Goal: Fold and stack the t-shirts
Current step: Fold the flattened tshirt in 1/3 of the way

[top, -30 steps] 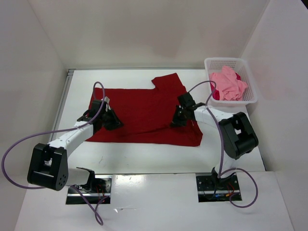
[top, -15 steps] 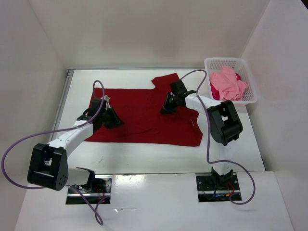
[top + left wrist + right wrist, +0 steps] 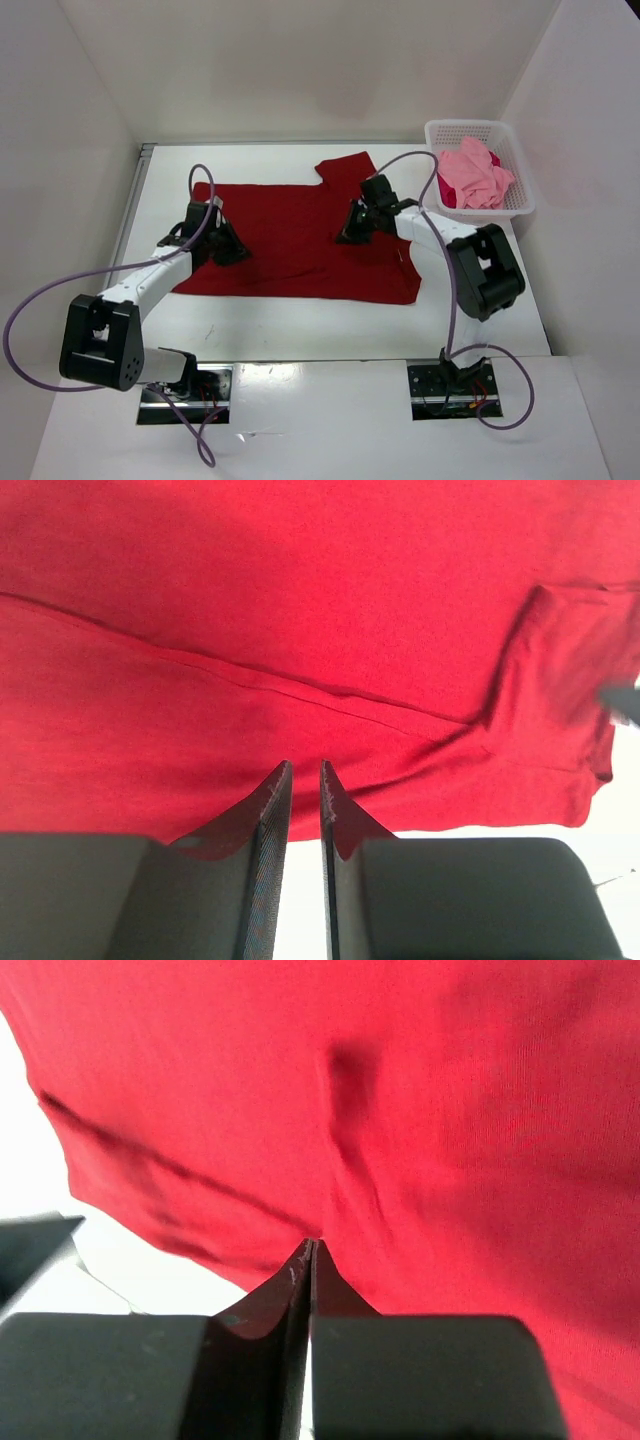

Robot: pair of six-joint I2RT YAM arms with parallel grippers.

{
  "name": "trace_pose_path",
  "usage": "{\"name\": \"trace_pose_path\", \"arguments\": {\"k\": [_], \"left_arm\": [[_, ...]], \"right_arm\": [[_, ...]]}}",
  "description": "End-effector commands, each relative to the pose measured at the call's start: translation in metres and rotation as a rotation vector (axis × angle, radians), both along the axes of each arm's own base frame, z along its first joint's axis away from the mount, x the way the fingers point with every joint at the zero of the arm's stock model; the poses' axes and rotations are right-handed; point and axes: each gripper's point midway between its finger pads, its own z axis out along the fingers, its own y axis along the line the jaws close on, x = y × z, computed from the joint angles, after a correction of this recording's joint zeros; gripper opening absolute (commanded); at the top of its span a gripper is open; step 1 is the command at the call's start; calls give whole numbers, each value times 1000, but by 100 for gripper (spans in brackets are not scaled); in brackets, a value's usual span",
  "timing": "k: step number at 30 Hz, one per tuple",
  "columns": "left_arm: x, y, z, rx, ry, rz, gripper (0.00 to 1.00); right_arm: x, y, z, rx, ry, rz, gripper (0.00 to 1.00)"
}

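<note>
View from above: a white table (image 3: 300, 322) enclosed by plain white walls (image 3: 300, 70) on three sides, with your two arms mounted at its near edge. The dark red t-shirt (image 3: 290, 235) lay spread flat across the middle of the table, one sleeve pointing to the far side.

Compared with a second before, your right arm had moved slightly farther in over the shirt, toward the sleeve. Your left arm had shifted slightly to the left, and the shirt's near left corner lay a little farther left with it.

The right fingers (image 3: 310, 1260) were pressed together, empty, above the red cloth. The left fingers (image 3: 230, 246) stood slightly apart over the shirt's left edge, and cloth and table showed through the narrow gap.

At the far right corner stood a white mesh basket (image 3: 521, 196) holding the light pink t-shirt (image 3: 476, 175) crumpled over the magenta t-shirt (image 3: 448, 198). A purple cable (image 3: 405, 160) arched over the red shirt's right shoulder.
</note>
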Motion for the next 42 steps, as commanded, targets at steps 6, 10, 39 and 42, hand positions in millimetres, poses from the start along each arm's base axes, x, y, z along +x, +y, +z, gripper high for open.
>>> {"name": "trace_pose_path", "arguments": {"k": [6, 10, 39, 42], "left_arm": [[-21, 16, -47, 82, 160, -12, 24], [-35, 10, -73, 52, 268, -31, 26], [-13, 31, 52, -108, 65, 163, 23], [51, 56, 90, -99, -147, 216, 20]], "right_arm": [[-71, 18, -27, -40, 40, 116, 0], [-79, 15, -45, -71, 70, 117, 0], [-136, -15, -5, -123, 66, 173, 19], [-113, -2, 30, -76, -33, 191, 20]]}}
